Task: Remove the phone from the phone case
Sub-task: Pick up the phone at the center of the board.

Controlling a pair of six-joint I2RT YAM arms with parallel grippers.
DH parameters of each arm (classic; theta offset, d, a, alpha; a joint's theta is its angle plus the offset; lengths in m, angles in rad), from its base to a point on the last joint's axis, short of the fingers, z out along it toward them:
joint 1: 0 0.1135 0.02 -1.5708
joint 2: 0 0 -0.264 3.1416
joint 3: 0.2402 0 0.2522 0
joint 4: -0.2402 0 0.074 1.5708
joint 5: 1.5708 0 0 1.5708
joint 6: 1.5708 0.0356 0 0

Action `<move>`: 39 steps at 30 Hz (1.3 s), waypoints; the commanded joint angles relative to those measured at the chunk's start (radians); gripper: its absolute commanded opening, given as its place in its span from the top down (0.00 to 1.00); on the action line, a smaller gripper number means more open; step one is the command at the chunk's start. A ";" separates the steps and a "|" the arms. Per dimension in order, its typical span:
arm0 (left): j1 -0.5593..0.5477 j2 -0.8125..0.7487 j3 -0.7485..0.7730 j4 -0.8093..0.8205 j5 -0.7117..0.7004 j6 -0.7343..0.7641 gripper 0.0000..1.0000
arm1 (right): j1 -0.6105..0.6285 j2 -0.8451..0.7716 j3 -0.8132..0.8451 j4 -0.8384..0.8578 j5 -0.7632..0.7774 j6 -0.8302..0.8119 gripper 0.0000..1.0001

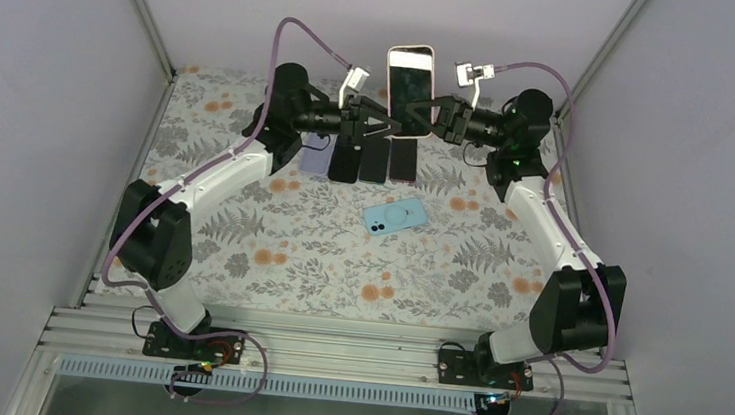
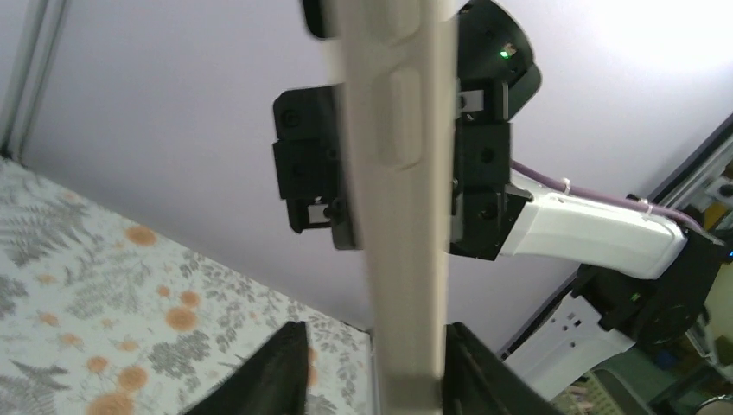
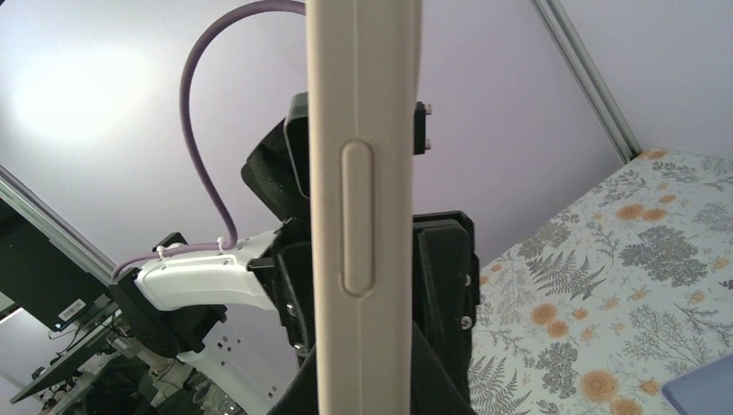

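Right fingers (image 3: 436, 380) tight on phone (image 1: 411, 71), left fingers (image 2: 281, 372) half-open.

One cased phone (image 1: 410, 71); one blue case (image 1: 395, 215); four handsets (image 1: 375, 160) in row.

Far middle of the surface (image 1: 239, 257) is crowded. The left gripper (image 1: 383, 127) and right gripper (image 1: 429, 119) meet nose to nose above it, with the cased phone (image 1: 410, 76) upright between them. The right jaws are clamped on it. The left jaws flank its side edge, with a gap on one side. Just below lies a row of handsets (image 1: 363, 160), flat and side by side. A blue case (image 1: 395, 215) sits alone near centre, apart from the row. The near half and both side edges offer open passage. Walls hem left and right.
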 commanded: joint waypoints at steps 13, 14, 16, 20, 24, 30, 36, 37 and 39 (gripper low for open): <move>0.027 -0.034 0.018 -0.161 0.030 0.170 0.98 | -0.002 -0.058 0.099 -0.281 0.004 -0.279 0.70; 0.036 -0.040 0.014 -0.178 0.036 0.187 0.98 | -0.001 -0.060 0.114 -0.334 0.006 -0.326 0.70; 0.046 -0.052 0.010 -0.227 0.052 0.223 0.98 | -0.002 -0.063 0.139 -0.422 0.009 -0.406 0.69; 0.039 -0.062 0.030 -0.367 0.088 0.347 0.98 | -0.002 -0.060 0.159 -0.540 0.001 -0.498 0.68; 0.027 -0.059 0.063 -0.505 0.081 0.473 0.98 | -0.001 -0.037 0.181 -0.628 -0.043 -0.561 0.64; 0.027 -0.054 0.082 -0.564 0.072 0.528 0.98 | 0.000 -0.011 0.233 -0.786 -0.050 -0.684 0.70; 0.020 -0.036 0.107 -0.633 0.080 0.585 0.98 | 0.001 -0.007 0.232 -0.801 -0.070 -0.700 0.74; 0.019 -0.034 0.109 -0.639 0.085 0.591 0.97 | 0.001 -0.005 0.233 -0.805 -0.074 -0.703 0.74; 0.015 -0.031 0.112 -0.647 0.092 0.602 0.98 | 0.000 -0.002 0.231 -0.810 -0.083 -0.709 0.74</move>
